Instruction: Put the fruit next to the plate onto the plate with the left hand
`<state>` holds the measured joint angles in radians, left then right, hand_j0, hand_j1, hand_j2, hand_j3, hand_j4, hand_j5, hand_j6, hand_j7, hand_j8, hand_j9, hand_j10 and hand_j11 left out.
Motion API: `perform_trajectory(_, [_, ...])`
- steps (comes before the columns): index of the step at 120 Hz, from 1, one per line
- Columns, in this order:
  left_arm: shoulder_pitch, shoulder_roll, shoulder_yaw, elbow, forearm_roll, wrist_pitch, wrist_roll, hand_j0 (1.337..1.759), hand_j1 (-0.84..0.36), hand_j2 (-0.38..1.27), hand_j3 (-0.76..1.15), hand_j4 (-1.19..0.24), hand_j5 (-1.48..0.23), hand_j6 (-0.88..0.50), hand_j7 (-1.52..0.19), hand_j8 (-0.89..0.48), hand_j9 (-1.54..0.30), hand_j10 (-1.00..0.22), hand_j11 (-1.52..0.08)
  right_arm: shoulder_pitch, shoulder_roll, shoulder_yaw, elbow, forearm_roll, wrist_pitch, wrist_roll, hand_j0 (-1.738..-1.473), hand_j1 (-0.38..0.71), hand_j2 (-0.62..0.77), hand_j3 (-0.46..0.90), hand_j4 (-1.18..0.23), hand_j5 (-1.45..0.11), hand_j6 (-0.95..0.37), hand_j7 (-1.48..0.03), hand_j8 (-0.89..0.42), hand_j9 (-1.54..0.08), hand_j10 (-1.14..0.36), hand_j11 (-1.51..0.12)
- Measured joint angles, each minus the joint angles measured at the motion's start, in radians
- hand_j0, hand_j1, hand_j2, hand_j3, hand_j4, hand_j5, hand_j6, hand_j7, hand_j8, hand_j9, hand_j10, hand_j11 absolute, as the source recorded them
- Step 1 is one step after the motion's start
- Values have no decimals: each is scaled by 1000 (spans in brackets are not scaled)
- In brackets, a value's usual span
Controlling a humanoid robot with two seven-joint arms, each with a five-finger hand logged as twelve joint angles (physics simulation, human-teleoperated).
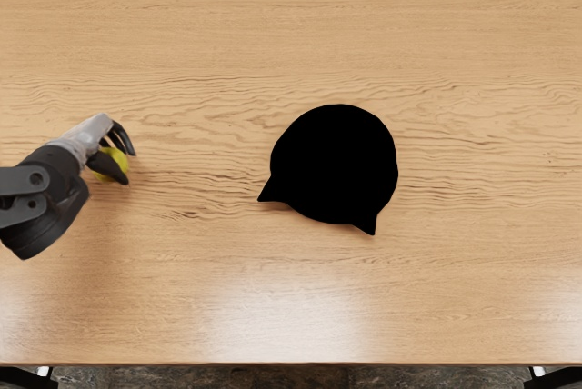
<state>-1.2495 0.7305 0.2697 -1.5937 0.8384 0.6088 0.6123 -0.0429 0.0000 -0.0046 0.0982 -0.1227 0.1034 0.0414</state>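
Fingers (124, 140) of the left hand (95, 142) curl around the yellow fruit (115, 164) at the left of the table (273, 316) — the black plate (335, 164) lies well apart, to its right.

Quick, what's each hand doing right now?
Left hand: closed on the yellow fruit.
Right hand: not in view.

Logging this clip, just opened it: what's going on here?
The left hand, reaching in from the left edge, has its fingers curled around a small yellow-green fruit near the left side of the table. The black plate sits mid-table, well apart from the hand, and nothing shows on it. So the fruit is grasped but not yet on the plate. The right arm is out of view.
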Motion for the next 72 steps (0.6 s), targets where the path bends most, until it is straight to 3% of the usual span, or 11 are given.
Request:
perform_trajectory(43, [-25, 3, -108, -32, 0, 0, -1, 1647, -294, 303, 0, -808, -1119, -496, -1077, -380, -1085, -501, -1120, 0, 0, 0, 0, 0, 0, 0, -1658, -305, -7, 0, -37, -47, -37, -47, -37, -47, -37, -47])
perform_trajectory(72, [-40, -55, -223, -36, -4, -1, -1, 1646, -401, 517, 0, -793, -1145, -445, -1113, -325, -1102, -452, -1118, 0, 0, 0, 0, 0, 0, 0, -1658, -305, -7, 0, -37, -47, -37, -47, -37, -47, -37, -47])
